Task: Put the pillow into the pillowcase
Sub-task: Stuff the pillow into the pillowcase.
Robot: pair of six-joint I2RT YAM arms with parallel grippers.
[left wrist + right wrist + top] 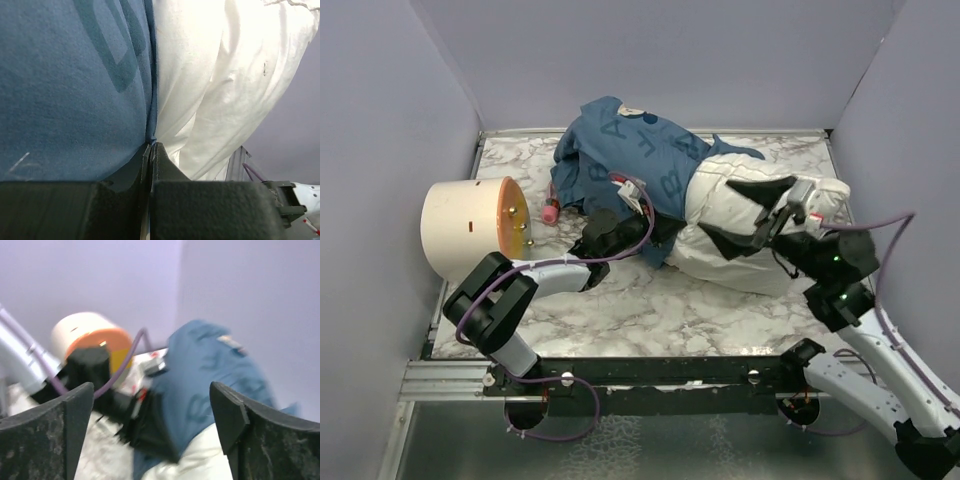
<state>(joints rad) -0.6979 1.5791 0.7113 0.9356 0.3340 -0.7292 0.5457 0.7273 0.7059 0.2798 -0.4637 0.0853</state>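
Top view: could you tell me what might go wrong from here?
The left jaws pinch only the hem of the floppy blue printed pillowcase; a push could pull it free. The right jaws stand open, so the plump white fabric pillow, unheld, may slip back out.

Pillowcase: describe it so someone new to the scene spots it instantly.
On the marble table, look to the back, left of centre. The pillowcase is the rumpled fabric heap lying against the left end of the white pillow. It is the only blue cloth there, printed with large letters.
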